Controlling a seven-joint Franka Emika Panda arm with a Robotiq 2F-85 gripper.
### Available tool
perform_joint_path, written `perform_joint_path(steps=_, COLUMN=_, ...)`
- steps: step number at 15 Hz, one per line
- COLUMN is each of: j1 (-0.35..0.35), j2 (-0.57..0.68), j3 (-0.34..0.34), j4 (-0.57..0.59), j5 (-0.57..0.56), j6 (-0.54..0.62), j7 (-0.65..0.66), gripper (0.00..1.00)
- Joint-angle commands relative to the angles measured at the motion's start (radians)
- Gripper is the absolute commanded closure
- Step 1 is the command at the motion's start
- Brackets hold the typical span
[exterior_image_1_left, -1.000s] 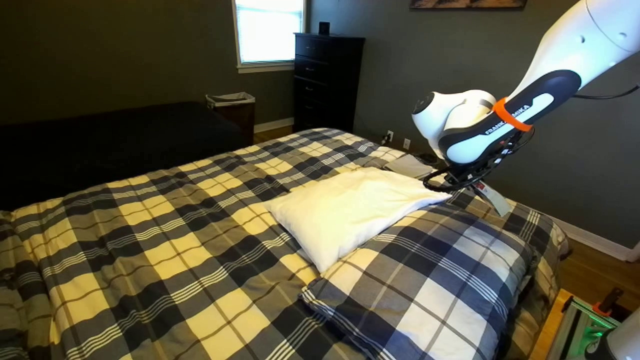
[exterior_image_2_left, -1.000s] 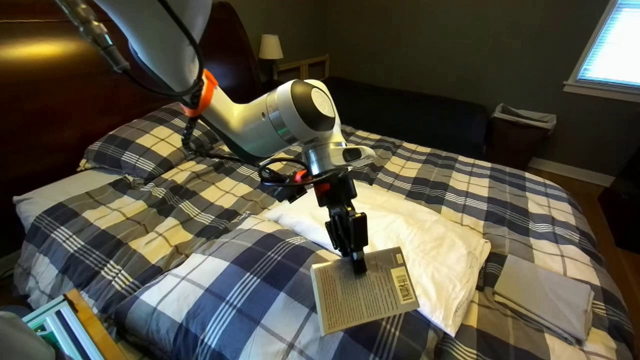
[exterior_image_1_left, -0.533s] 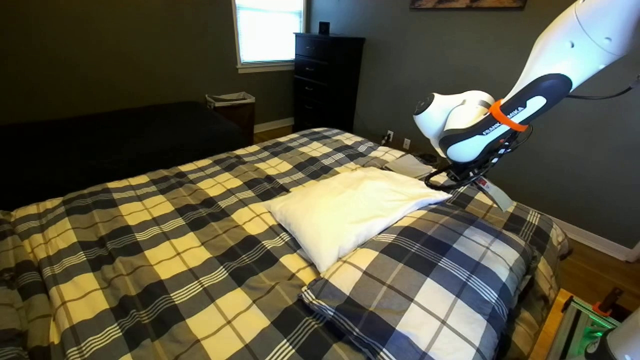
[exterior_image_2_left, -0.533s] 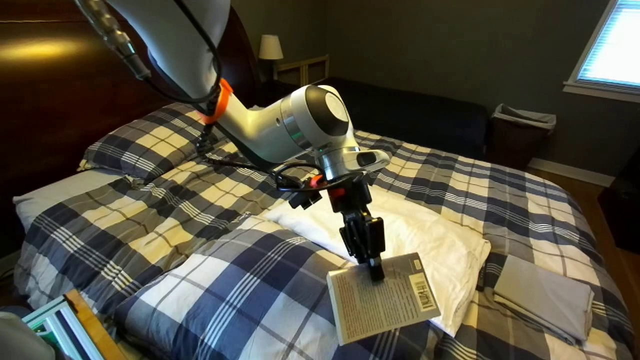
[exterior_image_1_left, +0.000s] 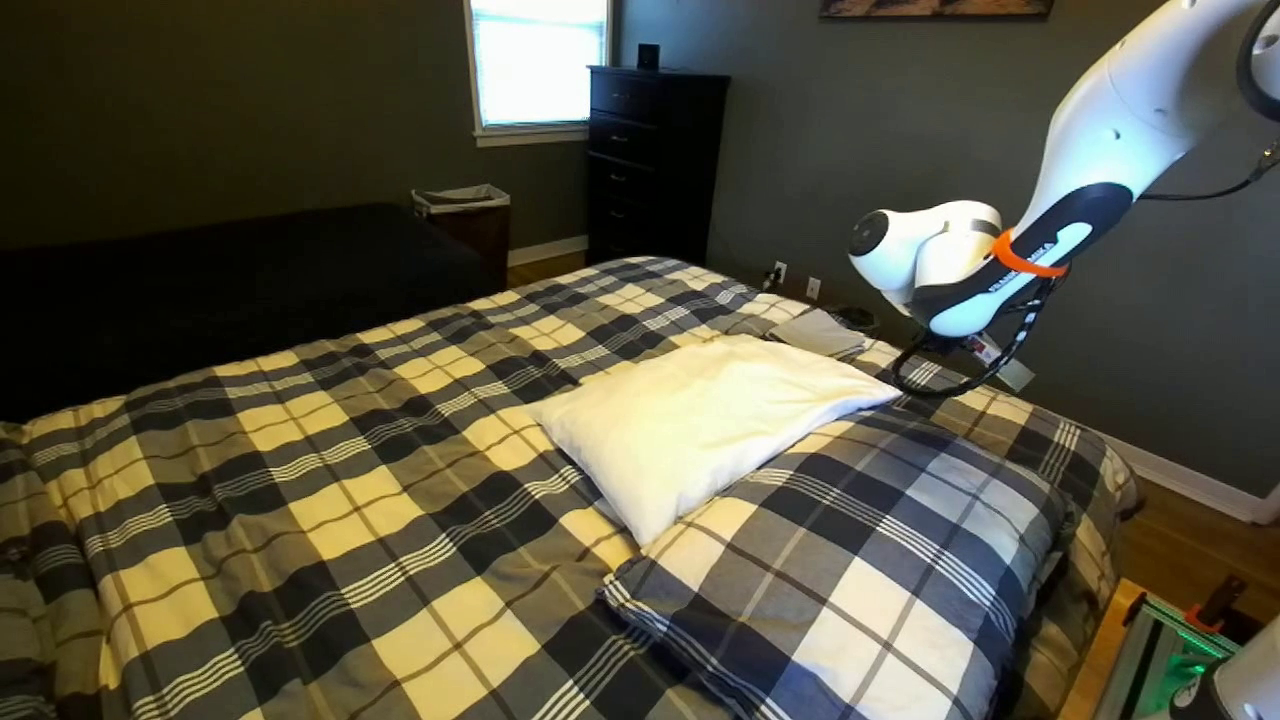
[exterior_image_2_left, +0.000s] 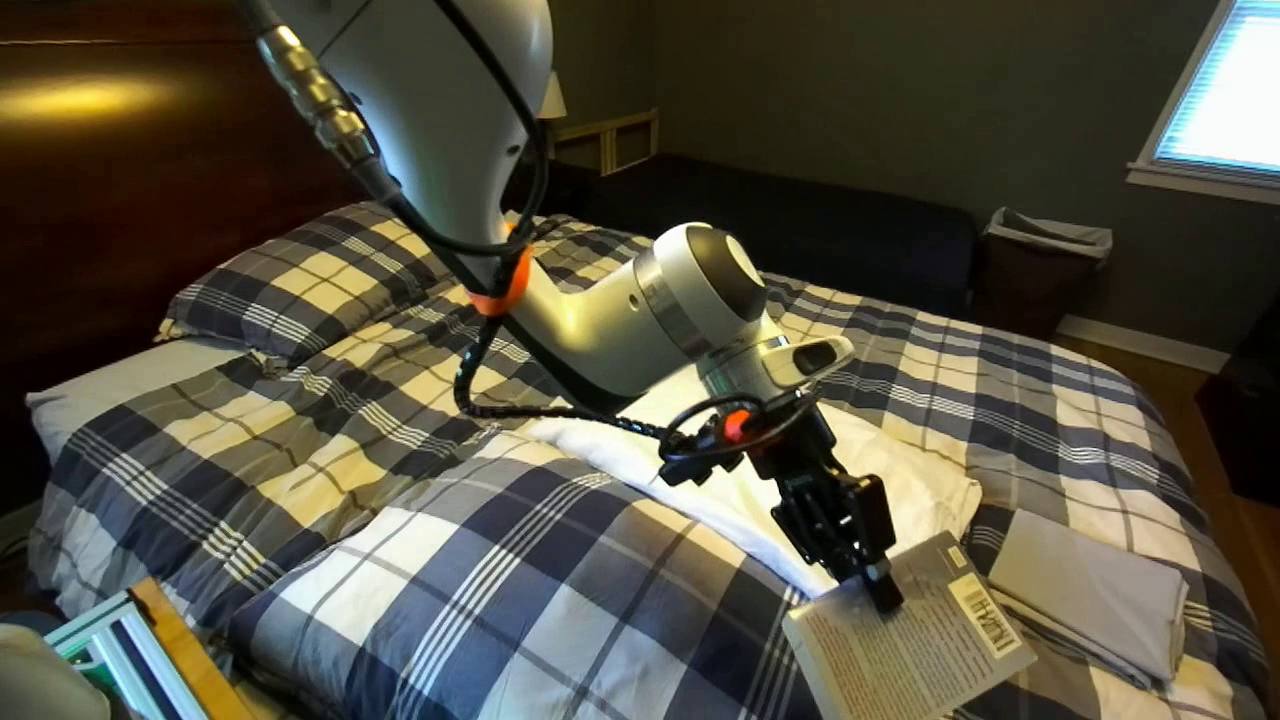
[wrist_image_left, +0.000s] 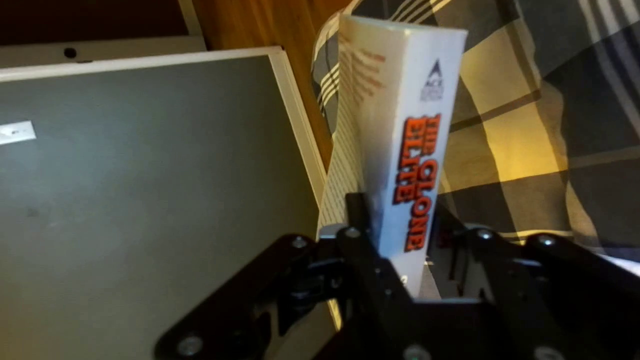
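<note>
My gripper (exterior_image_2_left: 880, 588) is shut on a paperback book (exterior_image_2_left: 915, 640) by one long edge. In an exterior view the book hangs tilted below the fingers, with its text and barcode cover towards the camera. In the wrist view the black fingers (wrist_image_left: 397, 220) pinch the book's white spine (wrist_image_left: 425, 145), which has red lettering. In an exterior view only a corner of the book (exterior_image_1_left: 1015, 375) shows; the arm hides the fingers. The book is above the bed, near a plaid pillow (exterior_image_2_left: 560, 590), a white pillow (exterior_image_2_left: 935, 490) and a folded grey cloth (exterior_image_2_left: 1090, 590).
The plaid bed cover (exterior_image_1_left: 330, 500) spreads under the arm. A dark headboard (exterior_image_2_left: 120, 160) stands behind the bed. A lined hamper (exterior_image_1_left: 465, 215) and a black dresser (exterior_image_1_left: 655, 160) stand beyond it. The wrist view shows a wooden floor (wrist_image_left: 260, 25) and a grey wall (wrist_image_left: 150, 165) beside the bed.
The arm has swung with the book, rightward and lower in an exterior view, closer to the folded grey cloth. The book has tilted more. The gripper has kept its hold; the bedding has not moved.
</note>
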Motion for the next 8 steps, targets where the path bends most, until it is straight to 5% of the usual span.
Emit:
perform_joint_path(steps=1, j1=-0.057, j2=0.047, j3=-0.01, j4=0.025, j5=-0.105, j6=0.145, j7=-0.012, gripper=0.92)
perform_joint_path(steps=8, j1=-0.2, j2=0.188, j3=-0.037, j4=0.161, j5=-0.009, j6=0.366, j7=-0.194, gripper=0.92)
